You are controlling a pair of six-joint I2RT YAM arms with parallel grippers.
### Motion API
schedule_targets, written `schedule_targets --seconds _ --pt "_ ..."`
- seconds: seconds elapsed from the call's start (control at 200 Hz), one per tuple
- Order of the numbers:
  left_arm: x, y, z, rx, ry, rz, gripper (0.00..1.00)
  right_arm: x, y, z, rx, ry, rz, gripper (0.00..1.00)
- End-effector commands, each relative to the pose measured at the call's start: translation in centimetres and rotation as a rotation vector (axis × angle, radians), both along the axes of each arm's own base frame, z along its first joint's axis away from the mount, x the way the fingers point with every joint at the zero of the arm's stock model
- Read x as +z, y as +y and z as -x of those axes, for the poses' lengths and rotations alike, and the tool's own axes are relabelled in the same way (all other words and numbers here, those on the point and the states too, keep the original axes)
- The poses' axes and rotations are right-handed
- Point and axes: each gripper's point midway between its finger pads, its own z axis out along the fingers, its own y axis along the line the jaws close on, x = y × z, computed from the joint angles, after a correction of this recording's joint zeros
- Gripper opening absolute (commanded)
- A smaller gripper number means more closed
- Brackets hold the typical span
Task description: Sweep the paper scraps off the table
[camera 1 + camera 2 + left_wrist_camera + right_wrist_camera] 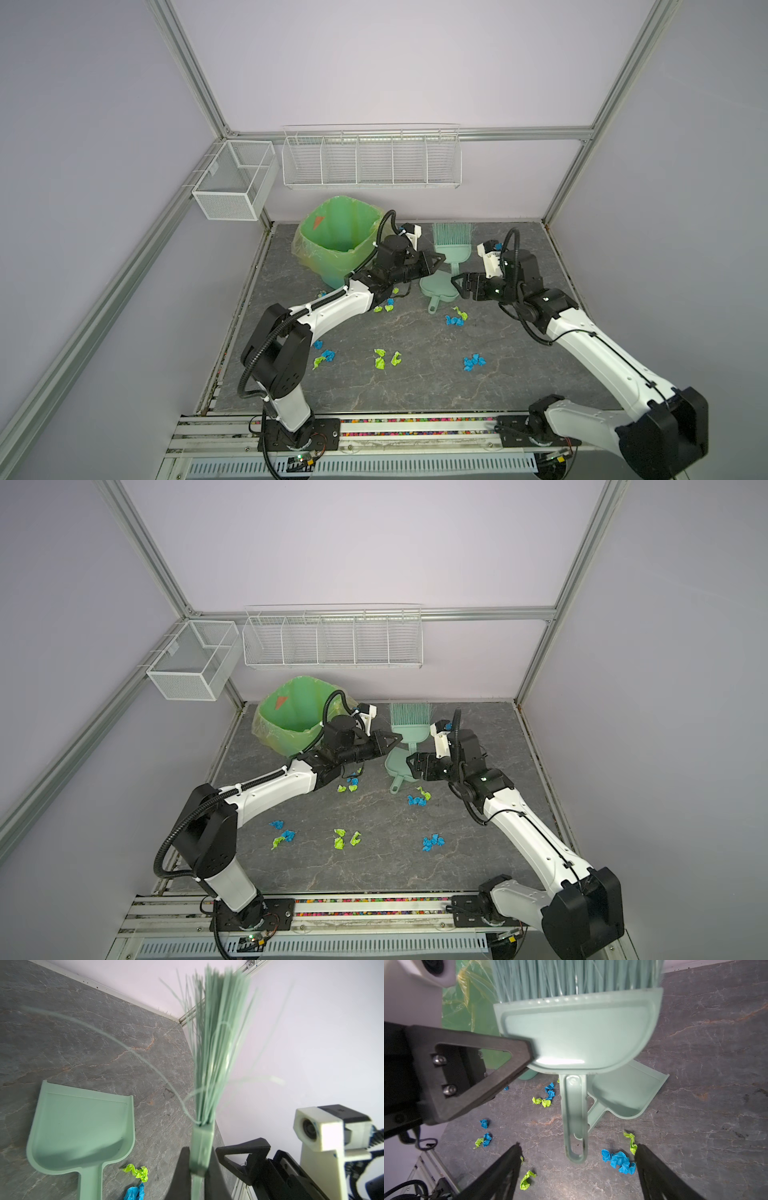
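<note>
Now left gripper (pixel 443 260) tight on the brush (pixel 454 250), right gripper (pixel 455 286) wide open, empty.

The left gripper (pixel 528 1053) holds the brush (pixel 581 1032). Its handle hangs between the wide-apart fingers (pixel 500 1174) of the right gripper (pixel 578 1145), touching neither. Paper scraps (pixel 618 1160) lie on the table (pixel 706 1064) by the dustpan (pixel 627 1093).

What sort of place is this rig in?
Likely a lab test cell, not a home: aluminium framing around plain walls, two robot arms mounted on a rail at the table edge, scattered paper scraps and a lined bin.
</note>
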Motion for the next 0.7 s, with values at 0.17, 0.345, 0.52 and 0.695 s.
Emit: schedule_targets --seconds 0.17,0.345,0.52,0.695 --pt "4.4 1.0 -1.2 0.010 -0.051 0.159 0.00 1.2 -1.0 0.5 -0.017 0.013 -0.252 0.88" --pt "5.6 1.1 -2.1 0.012 -0.045 0.226 0.00 1.9 -1.8 0.2 -0.066 -0.003 -0.404 0.89" --pt "7.7 1.6 -2.8 0.051 -0.063 0.314 0.00 3.3 -3.1 -0.5 -0.099 -0.065 -0.543 0.90" --pt "8.8 1.3 -4.2 0.085 -0.021 0.421 0.00 4.7 -3.9 -1.6 -0.160 -0.129 -0.690 0.93"
